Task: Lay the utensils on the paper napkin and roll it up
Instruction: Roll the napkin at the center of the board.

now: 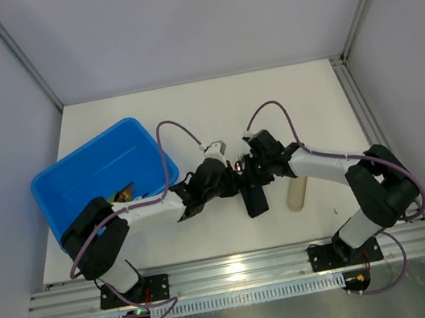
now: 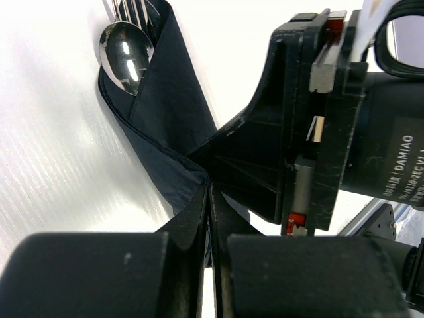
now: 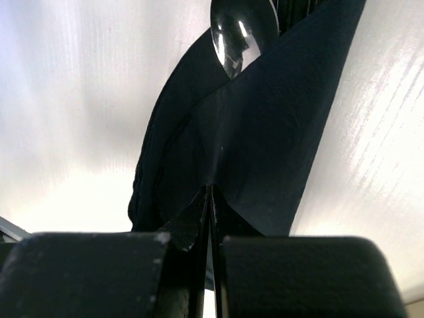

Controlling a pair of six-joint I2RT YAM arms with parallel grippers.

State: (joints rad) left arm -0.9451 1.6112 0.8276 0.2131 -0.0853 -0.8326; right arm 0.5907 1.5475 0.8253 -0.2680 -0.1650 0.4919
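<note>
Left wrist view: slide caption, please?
Left hand pinches the black paper napkin folded around a spoon and fork.

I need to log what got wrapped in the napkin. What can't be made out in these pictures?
- Left wrist: fork tines, cut off by the top edge.
- Right wrist: spoon handle, wrapped inside the paper napkin.
- Every view: how many pieces are wrapped; the napkin covers them.

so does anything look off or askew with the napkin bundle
Nothing spilled or damaged. The napkin is a loose, lopsided fold rather than a tight roll, with the spoon bowl and fork tines poking out its open end. Both the left gripper and right gripper are at its side and middle.
</note>
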